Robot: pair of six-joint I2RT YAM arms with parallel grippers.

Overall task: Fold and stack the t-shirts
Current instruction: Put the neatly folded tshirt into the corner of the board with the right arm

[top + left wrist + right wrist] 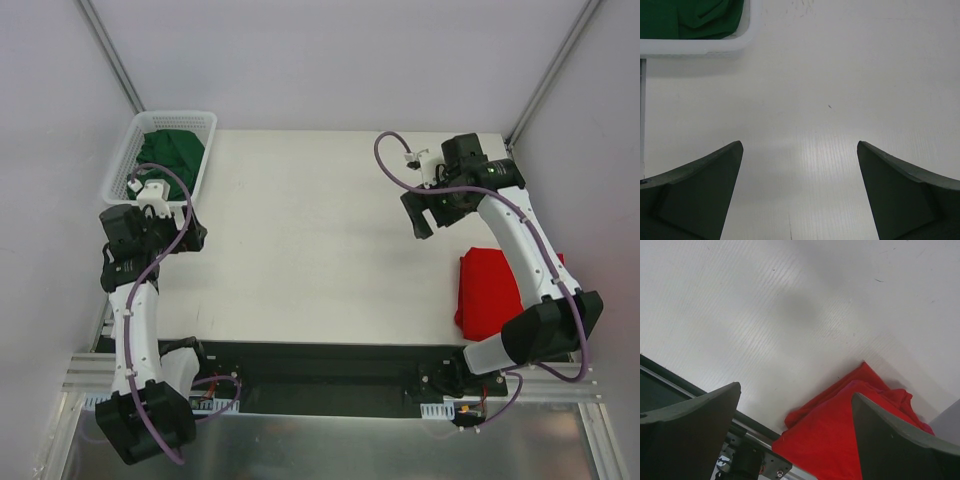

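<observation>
Holding nothing, with left gripper (799,144) and right gripper (795,390) both wide open; lying folded at four o'clock, red t-shirt (485,290); sitting in the basket (124,162) at ten o'clock, green t-shirts (172,150); likely reaching in next; pinching just one, lifting slowly.

red t-shirt (487,292) 1 | green t-shirt heap (172,152) 1 | basket (122,158) 1 | arms (135,320) 2

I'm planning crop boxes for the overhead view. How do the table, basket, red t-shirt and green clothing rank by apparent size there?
1. the table
2. the basket and the red t-shirt: about alike, and the right arm hides part of the shirt, so unranked
3. the green clothing, lying inside the basket
</observation>
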